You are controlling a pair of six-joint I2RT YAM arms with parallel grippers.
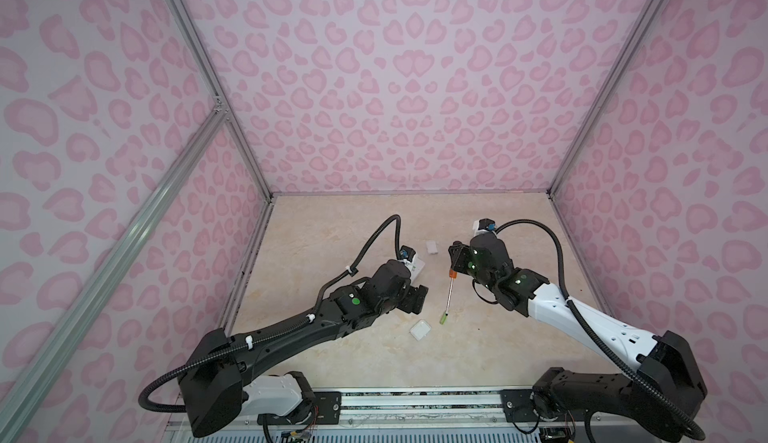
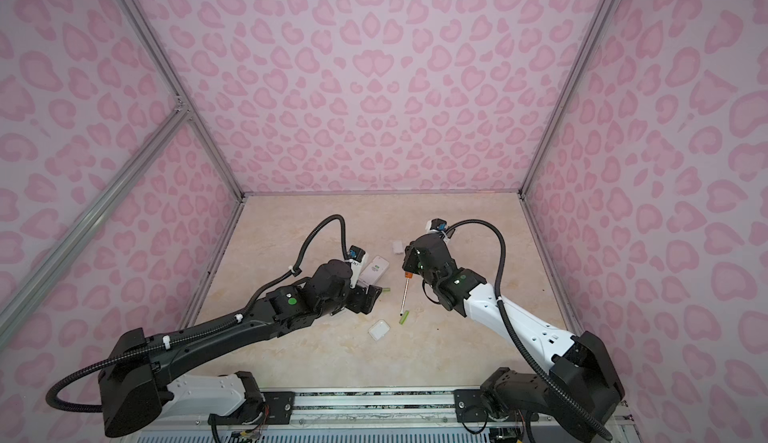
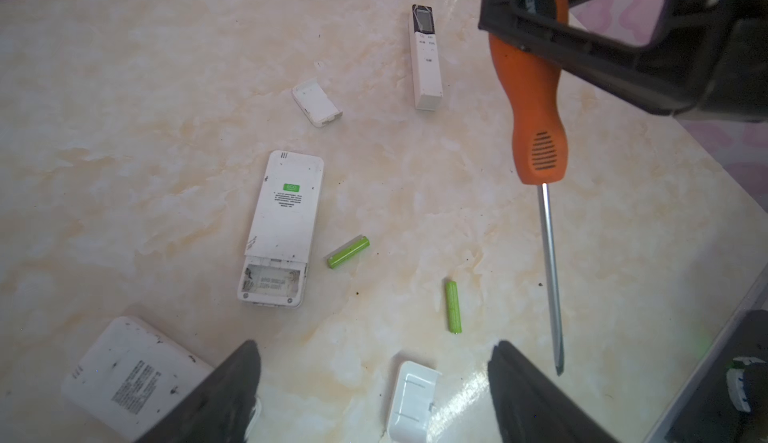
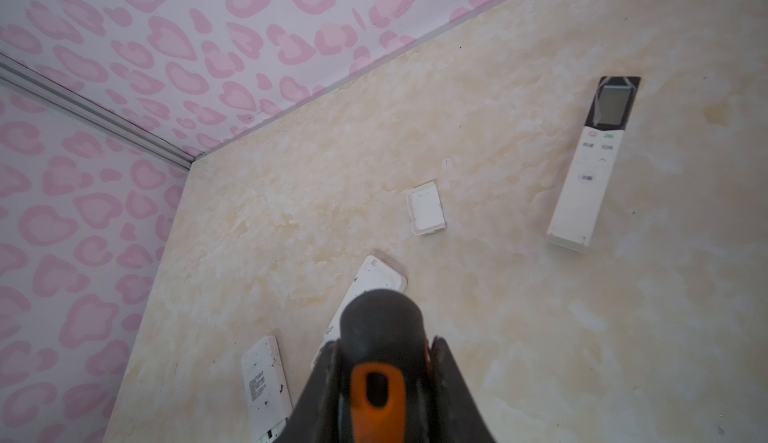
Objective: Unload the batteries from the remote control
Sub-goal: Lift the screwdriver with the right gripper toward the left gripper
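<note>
**Gripper Status and Battery Location**

The right gripper [image 3: 524, 14] is clamped on the screwdriver [image 3: 537, 100], gripping the orange handle near its butt end. In the right wrist view the handle fills the gap between the fingers [image 4: 324, 382]. The shaft hangs tip-down over the table [image 3: 124, 129]. Whether the tip touches the surface cannot be told.

The left gripper [image 3: 374, 382] stands wide above the table. Its fingers [image 3: 232, 391] are well apart, with nothing between them.

Both batteries lie loose on the table, outside every remote:

- Battery 1 [image 3: 348, 252], lime-green, lies on its side just beside the open remote [image 3: 284, 220], level with the compartment end and not touching the housing.
- Battery 2 [image 3: 453, 307], lime-green, lies on its side between battery 1 and the screwdriver shaft, apart from both. In both top views it sits near the shaft tip.

The open remote lies back-up. Its battery compartment [image 3: 272, 283] is uncovered and empty.

Surrounding items:

- The near cover [image 3: 411, 399], white, lies inner side up on the table, near battery 2 and close to the left gripper.
- The far cover [image 3: 316, 102], white, lies between the open remote and the face-up remote [image 3: 426, 62], touching neither.
- The face-up remote lies well apart from the batteries, screen end pointing away from the arms.
- The back-up remote [image 3: 129, 374], white with printed text, lies near the compartment end of the open remote
</note>
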